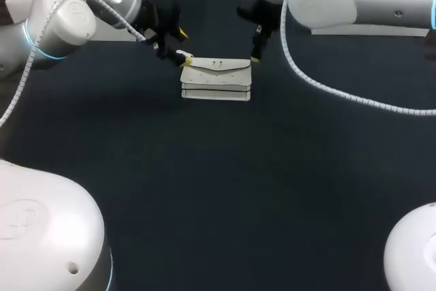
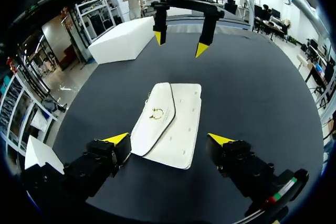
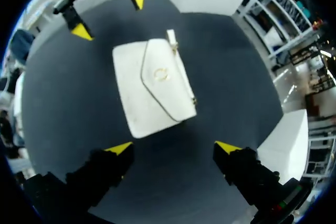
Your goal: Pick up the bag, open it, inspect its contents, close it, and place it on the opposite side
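A white bag [image 1: 215, 80] lies flat on the dark table [image 1: 218, 182], its flap shut, with a small gold ring clasp [image 2: 156, 113] on the flap. My left gripper [image 1: 182, 47] stands open at the bag's left end. In the left wrist view the near end of the bag [image 2: 170, 124] lies between the spread tips of that gripper [image 2: 169, 139], with one tip close to a corner. My right gripper [image 1: 256, 44] is open at the bag's right end. In the right wrist view the bag [image 3: 152, 87] lies just ahead of that gripper [image 3: 173, 147]. Neither gripper holds it.
Each wrist view shows the other arm's gripper beyond the far end of the bag: the right gripper [image 2: 179, 44] and the left gripper [image 3: 109, 14]. The robot's white bases [image 1: 41, 236] [image 1: 415, 250] fill the front corners.
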`<state>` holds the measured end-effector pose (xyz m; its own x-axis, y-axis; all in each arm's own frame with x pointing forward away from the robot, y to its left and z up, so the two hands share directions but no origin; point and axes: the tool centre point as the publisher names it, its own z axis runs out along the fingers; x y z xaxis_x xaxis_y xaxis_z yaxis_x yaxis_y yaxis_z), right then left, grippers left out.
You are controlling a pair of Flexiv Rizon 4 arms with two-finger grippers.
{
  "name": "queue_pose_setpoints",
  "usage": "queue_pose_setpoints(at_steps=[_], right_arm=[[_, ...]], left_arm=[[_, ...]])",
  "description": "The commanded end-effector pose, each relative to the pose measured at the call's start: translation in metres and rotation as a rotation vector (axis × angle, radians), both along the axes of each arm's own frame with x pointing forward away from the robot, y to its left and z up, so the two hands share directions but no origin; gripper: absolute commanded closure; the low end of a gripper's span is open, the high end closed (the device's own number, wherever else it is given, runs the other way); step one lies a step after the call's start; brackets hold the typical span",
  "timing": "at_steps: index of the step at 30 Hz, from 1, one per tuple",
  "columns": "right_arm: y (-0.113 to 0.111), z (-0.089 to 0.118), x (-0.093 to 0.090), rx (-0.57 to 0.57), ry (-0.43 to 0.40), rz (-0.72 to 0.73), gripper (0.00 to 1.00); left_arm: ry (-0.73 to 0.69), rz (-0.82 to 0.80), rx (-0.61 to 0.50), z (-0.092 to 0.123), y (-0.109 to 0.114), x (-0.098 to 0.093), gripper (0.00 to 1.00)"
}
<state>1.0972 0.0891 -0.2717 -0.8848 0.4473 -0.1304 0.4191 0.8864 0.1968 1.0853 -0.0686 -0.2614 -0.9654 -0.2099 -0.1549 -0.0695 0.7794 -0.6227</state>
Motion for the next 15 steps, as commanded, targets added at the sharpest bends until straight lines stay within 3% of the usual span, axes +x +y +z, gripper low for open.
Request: queue_pose_setpoints(at_steps=[1, 7, 15], right_arm=[[-0.008, 0.009, 0.007, 0.277, 0.312, -0.379, 0.00], [-0.011, 0.004, -0.002, 0.405, 0.326, -0.507, 0.00], [-0.006, -0.004, -0.015, 0.506, 0.301, -0.601, 0.00]], left_arm=[[0.400, 0.522, -0.006, 0.006, 0.004, -0.002, 0.00], [0.574, 0.664, -0.135, 0.008, 0.010, -0.012, 0.00], [0.667, 0.835, -0.253, 0.006, 0.007, -0.027, 0.00]])
